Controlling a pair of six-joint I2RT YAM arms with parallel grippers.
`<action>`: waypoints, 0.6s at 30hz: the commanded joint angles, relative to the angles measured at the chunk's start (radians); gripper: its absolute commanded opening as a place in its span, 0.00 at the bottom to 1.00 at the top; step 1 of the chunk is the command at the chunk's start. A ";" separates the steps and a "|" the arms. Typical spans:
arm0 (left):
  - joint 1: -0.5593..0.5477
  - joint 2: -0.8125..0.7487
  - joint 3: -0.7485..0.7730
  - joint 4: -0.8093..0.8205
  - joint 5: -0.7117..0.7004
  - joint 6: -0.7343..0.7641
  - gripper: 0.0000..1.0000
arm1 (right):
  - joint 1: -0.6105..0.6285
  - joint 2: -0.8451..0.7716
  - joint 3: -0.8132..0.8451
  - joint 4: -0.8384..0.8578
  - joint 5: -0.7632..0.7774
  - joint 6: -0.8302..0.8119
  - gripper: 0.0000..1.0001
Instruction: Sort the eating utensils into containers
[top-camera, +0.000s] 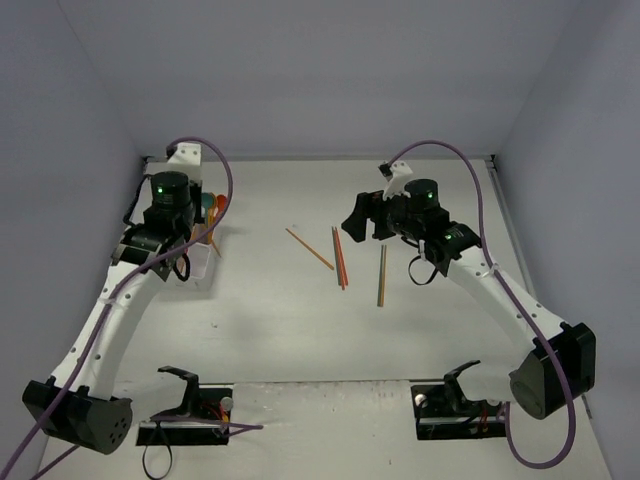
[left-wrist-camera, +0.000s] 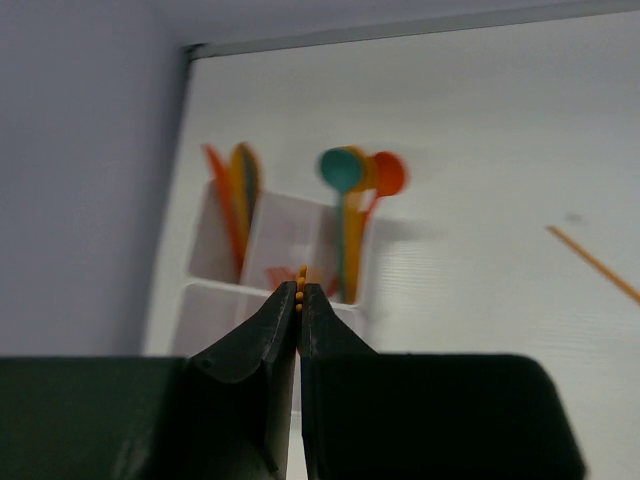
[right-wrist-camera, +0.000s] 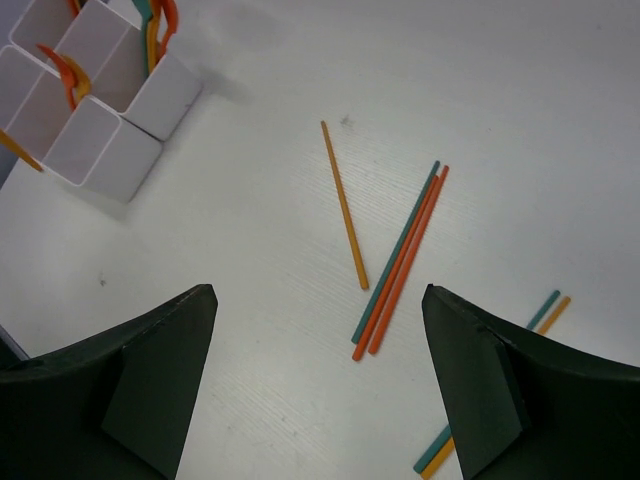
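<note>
Several spoons upright in compartmented white box.

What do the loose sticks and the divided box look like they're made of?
The loose sticks are probably plastic, smooth and matte, judging by their flat, saturated orange, red and teal colour and even slimness; painted wood can't be ruled out. The divided box is likely thin white plastic, slightly translucent, with thin walls and crisp moulded edges.

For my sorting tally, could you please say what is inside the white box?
Teal and orange spoons stand in one compartment of the box, orange utensils in another. The left claw hides the nearest compartments.
</note>
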 joint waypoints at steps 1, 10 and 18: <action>0.083 0.027 0.027 0.040 -0.130 0.119 0.00 | -0.007 -0.044 -0.006 0.018 0.064 -0.006 0.81; 0.191 0.111 -0.039 0.258 -0.141 0.226 0.00 | -0.021 -0.039 -0.028 -0.022 0.074 0.001 0.81; 0.193 0.181 -0.092 0.362 -0.083 0.248 0.00 | -0.046 -0.018 -0.035 -0.055 0.142 0.023 0.82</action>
